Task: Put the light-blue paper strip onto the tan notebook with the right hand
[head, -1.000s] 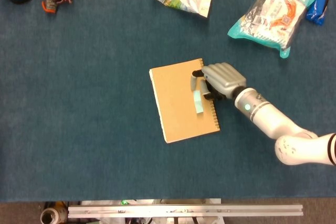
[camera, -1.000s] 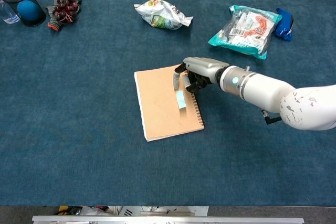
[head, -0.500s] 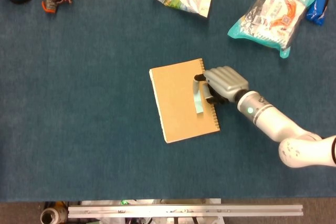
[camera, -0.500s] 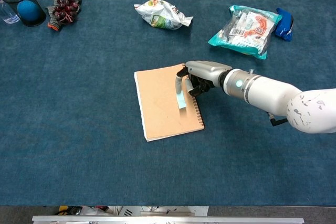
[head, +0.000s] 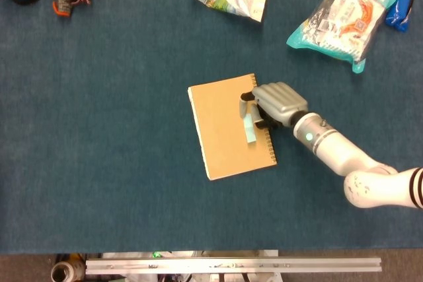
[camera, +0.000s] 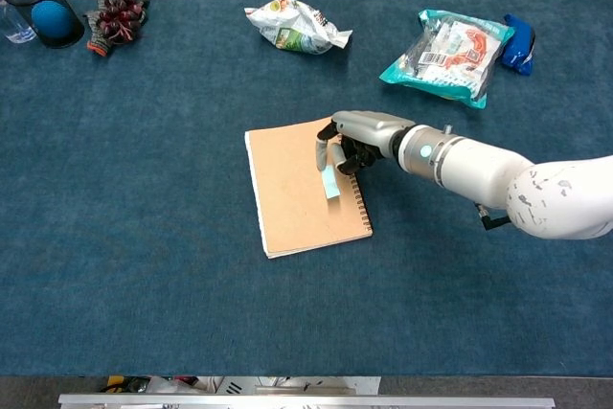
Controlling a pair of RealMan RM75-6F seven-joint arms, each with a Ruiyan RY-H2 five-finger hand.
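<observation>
The main risk, as I judge it, is that the strip [head: 250,129] comes away with the right hand [head: 276,102] when it lifts; the fingers [camera: 322,152] seem to rest on the strip's far end, and a light piece of paper could cling or catch on a fingertip; a sideways drag could also slide it toward the notebook's [head: 221,130] spiral edge and off onto the table [head: 119,163]; the notebook itself may shift if the hand pushes on it, since nothing holds it down.

The strip is a narrow, pale-blue slip of paper; it lies on the notebook's tan cover, on the side nearest the spiral binding, running roughly parallel to that binding; its near end sticks up off the cover, its far end is hidden under the fingers; it looks thin and easily moved.

The right hand sits over the notebook's far corner on the binding side; its fingers curl downward onto the strip's end; whether they pinch the paper or only press on it, I cannot tell from either view; the left hand shows in neither view.
</observation>
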